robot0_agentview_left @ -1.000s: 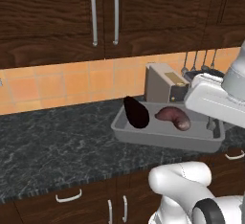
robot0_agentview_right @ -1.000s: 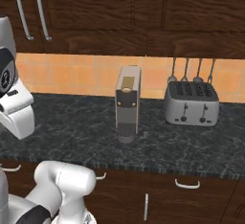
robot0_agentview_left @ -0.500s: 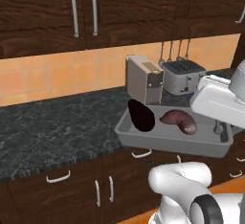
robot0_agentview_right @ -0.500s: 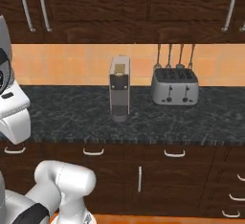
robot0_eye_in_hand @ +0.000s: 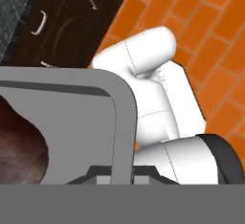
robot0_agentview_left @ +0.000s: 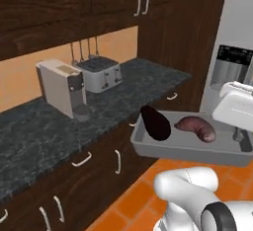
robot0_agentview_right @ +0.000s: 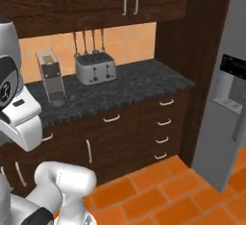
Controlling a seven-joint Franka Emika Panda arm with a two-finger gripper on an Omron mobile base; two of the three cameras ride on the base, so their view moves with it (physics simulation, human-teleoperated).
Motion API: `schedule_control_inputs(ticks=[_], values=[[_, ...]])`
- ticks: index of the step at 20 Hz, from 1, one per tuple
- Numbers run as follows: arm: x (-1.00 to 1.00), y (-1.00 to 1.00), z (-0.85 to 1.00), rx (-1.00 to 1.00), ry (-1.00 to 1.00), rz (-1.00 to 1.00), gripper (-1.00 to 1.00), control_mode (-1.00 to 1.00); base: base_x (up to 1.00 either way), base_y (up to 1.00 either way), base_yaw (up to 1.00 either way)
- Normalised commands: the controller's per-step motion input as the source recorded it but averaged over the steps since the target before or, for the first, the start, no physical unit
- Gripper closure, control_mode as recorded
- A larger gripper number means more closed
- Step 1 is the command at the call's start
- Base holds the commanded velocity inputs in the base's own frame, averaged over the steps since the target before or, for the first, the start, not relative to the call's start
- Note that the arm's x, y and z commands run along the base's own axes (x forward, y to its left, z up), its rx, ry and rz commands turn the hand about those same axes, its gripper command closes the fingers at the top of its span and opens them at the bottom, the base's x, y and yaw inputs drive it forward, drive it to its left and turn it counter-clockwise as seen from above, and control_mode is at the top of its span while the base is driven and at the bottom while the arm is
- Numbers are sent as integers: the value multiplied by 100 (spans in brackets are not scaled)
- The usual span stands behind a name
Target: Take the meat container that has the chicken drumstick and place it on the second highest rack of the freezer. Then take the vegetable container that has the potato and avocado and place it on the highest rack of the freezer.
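My gripper (robot0_agentview_left: 241, 137) is shut on the right end rim of the grey vegetable container (robot0_agentview_left: 148, 147), which hangs level in the air over the floor. Inside it lie the near-black avocado (robot0_agentview_left: 155, 123) on the left and the reddish potato (robot0_agentview_left: 196, 128) closer to the gripper. In the hand view the gripper (robot0_eye_in_hand: 122, 176) clamps the container rim (robot0_eye_in_hand: 122, 117), with the potato (robot0_eye_in_hand: 19, 144) at the left edge. The grey freezer front (robot0_agentview_right: 226, 99) with its dispenser panel stands at the right, also in the left base view (robot0_agentview_left: 234, 47). The meat container, drumstick and racks are out of view.
A dark stone counter (robot0_agentview_left: 44, 126) carries a coffee machine (robot0_agentview_left: 62, 88) and a toaster (robot0_agentview_left: 101, 73). Dark wood drawers (robot0_agentview_right: 161, 123) and a tall wood panel sit beside the freezer. Orange tile floor (robot0_agentview_right: 158, 185) lies open in front.
The whole picture has swung, so the base has turned: counter and toaster slid left and the grey freezer front came into view. The container stays in my gripper.
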Motion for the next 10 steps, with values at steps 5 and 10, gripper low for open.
schedule_control_inputs(ticks=[5, 10], values=[[0, 0, 0, 0, 0, 0, 100, 100, 0, -32, -86], [0, 0, 0, 0, 0, 0, 100, 100, 0, -60, -77]])
